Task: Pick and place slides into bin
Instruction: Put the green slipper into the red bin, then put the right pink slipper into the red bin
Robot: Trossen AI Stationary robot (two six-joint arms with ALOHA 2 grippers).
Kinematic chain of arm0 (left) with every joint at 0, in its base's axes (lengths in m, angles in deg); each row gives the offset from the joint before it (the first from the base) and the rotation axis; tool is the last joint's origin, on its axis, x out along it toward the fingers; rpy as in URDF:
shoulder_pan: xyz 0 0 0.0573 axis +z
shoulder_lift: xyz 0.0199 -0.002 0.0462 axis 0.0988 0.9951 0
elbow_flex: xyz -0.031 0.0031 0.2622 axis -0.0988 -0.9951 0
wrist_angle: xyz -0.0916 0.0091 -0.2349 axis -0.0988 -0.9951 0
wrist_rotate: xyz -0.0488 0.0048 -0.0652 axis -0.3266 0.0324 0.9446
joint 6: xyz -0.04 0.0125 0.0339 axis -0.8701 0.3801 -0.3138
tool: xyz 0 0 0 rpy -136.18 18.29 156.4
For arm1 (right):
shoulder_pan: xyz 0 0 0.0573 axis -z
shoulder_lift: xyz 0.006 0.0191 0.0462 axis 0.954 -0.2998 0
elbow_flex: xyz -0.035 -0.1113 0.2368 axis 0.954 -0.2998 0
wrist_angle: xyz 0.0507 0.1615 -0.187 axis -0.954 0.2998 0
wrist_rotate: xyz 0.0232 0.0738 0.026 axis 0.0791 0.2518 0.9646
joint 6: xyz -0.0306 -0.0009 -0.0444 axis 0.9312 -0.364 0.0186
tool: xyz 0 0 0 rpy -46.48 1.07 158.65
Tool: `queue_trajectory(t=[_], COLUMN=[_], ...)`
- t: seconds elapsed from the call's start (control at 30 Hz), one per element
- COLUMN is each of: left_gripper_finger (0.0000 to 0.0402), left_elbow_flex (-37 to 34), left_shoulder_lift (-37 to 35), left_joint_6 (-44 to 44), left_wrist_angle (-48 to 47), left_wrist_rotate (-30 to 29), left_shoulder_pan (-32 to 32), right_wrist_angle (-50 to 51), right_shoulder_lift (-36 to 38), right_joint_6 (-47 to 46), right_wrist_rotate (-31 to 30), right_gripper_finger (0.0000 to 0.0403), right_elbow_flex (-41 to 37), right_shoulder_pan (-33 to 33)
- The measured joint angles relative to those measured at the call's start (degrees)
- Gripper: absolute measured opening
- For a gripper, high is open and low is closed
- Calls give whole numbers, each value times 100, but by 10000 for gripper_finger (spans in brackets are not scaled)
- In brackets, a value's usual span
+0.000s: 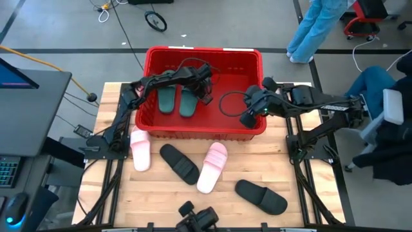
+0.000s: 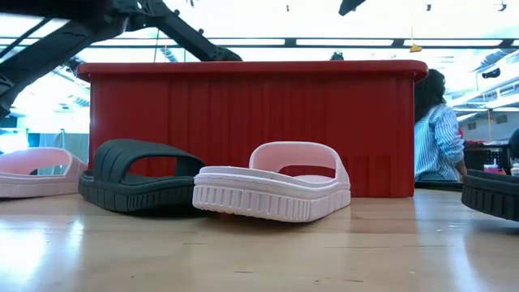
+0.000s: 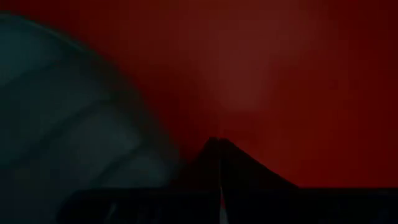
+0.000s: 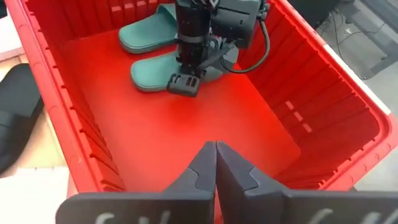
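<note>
The red bin (image 1: 205,132) stands at the table's far middle. Two dark green slides (image 1: 177,100) lie side by side on its floor at the left, soles down. My left gripper (image 4: 185,83) is shut, low in the bin, right beside the green slide nearer the bin's middle (image 4: 155,76). My right gripper (image 4: 216,149) is shut and empty above the bin's right half. Two pale pink slides (image 1: 140,149) (image 1: 212,166) and two black slides (image 1: 180,163) (image 1: 261,196) lie on the table in front of the bin. My left gripper points down with shut fingers beside the edge of the green slide nearer the bin's middle (image 4: 163,79). Nothing is between its fingers. I cannot tell whether it touches the slide.
The bin's thick rim (image 2: 251,70) and ribbed walls enclose the left gripper. A black cable loop (image 1: 232,103) hangs over the bin's right part. People are beyond the table's far right (image 1: 315,29) (image 2: 438,138). Bare wood (image 1: 148,200) lies at the near left.
</note>
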Motion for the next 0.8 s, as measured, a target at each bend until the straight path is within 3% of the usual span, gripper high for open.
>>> queue_trajectory(t=[0.17,0.53,0.8], left_gripper_finger=[2,3,7], left_elbow_flex=[4,61,1071], left_shoulder_lift=[-15,-72,-65], left_joint_6=[24,-176,-293], left_wrist_angle=[-409,-457,-745], left_wrist_rotate=[-496,30,81], left_shoulder_pan=[282,596,345], right_wrist_angle=[0,1,1], right_shoulder_lift=[-6,-6,-6], right_joint_6=[-50,-60,-151], right_wrist_rotate=[4,2,10], right_gripper_finger=[5,6,8], right_elbow_flex=[0,0,0], right_shoulder_pan=[-1,-1,-12])
